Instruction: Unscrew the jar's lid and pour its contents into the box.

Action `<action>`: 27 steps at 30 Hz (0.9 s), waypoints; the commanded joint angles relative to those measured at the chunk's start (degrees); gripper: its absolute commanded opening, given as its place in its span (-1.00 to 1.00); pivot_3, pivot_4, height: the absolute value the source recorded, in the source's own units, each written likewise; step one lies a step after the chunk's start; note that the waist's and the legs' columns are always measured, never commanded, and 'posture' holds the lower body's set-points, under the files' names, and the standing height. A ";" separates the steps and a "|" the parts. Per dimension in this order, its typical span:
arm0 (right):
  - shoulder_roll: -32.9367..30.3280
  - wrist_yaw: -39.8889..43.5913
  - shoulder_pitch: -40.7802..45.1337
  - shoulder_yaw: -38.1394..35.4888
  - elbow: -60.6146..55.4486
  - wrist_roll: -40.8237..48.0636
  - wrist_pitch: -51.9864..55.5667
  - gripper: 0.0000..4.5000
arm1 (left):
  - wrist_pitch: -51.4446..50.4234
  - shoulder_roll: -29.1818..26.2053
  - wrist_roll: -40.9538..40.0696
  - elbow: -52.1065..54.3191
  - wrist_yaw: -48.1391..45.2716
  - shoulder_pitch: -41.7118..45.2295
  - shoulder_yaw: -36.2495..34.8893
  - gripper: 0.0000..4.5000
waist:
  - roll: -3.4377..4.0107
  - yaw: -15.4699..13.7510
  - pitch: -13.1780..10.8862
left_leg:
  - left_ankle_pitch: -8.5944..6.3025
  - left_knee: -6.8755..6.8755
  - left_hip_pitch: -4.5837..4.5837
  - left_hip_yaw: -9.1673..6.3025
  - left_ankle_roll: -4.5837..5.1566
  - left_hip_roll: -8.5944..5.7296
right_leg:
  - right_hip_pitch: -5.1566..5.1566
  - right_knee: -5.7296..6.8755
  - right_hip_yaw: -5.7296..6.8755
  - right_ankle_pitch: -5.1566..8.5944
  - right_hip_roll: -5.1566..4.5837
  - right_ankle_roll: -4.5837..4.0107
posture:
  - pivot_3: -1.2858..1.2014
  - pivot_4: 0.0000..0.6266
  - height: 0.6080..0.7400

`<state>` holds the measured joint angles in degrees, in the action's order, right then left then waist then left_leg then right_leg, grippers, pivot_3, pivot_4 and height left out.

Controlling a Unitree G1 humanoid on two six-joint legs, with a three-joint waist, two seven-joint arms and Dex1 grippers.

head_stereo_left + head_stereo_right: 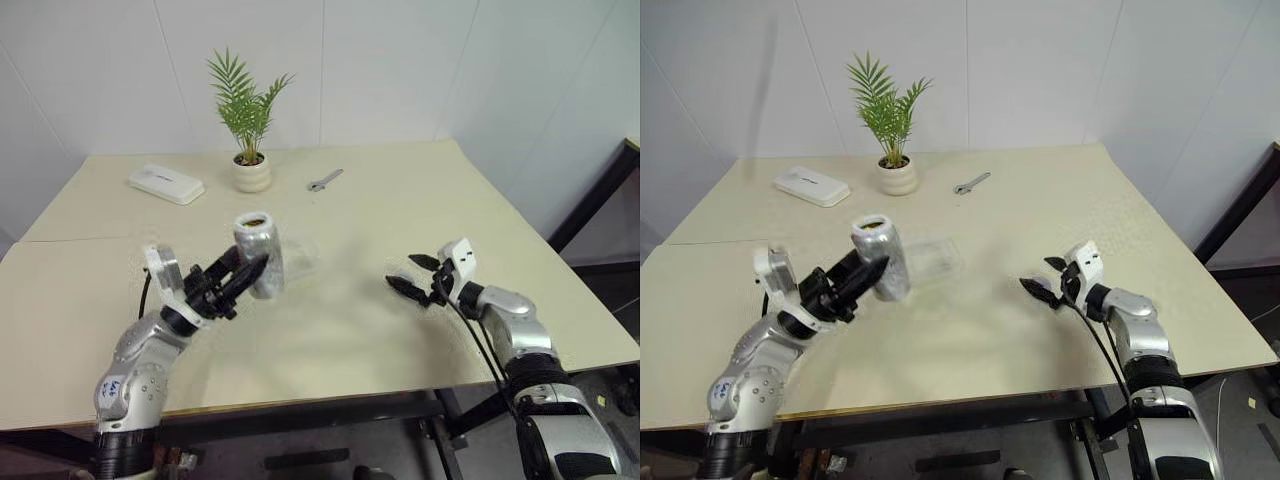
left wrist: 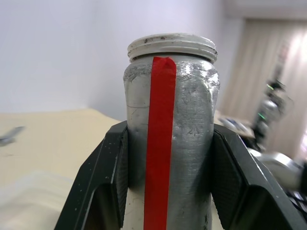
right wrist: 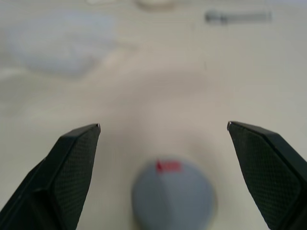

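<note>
Two grippers share the work, and I go from left to right: the left gripper (image 1: 235,280) is closed on the jar (image 1: 260,253), one black finger on each side of its body, and holds it above the table (image 1: 400,210) with the open mouth up and a little tilted. The jar looks light and stiff, but its smooth wall may slip, so a hold on the middle of the body seems safest for pouring. Just behind the jar lies the clear box (image 1: 932,257) on the table. Further right, the right gripper (image 1: 412,274) stands wide open and holds nothing; the lid (image 3: 172,197) lies on the table between its fingers
</note>
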<state>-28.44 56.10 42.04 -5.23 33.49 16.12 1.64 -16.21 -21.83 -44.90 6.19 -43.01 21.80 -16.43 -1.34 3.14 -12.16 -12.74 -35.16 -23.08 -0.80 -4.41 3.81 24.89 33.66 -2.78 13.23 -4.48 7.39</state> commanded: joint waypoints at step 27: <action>-3.34 -5.61 -9.40 0.90 -41.46 11.58 25.16 0.99 | 46.07 -16.01 68.16 -54.93 26.80 41.08 32.22 -0.16 | -0.06 -1.65 -0.03 | -0.29 0.13 -0.24 0.21 -0.15 0.01 | 0.41 -0.07 -0.04 -0.13 0.02 0.25 | 0.03 -0.52 1.00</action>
<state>-31.95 51.01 32.66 -2.78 -6.00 26.52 27.04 25.20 -37.18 19.40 -48.41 -19.58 61.40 14.32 -1.40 1.49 -12.18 -13.05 -35.03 -23.32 -0.58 -4.58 3.83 25.31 33.61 -2.84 13.11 -4.46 7.64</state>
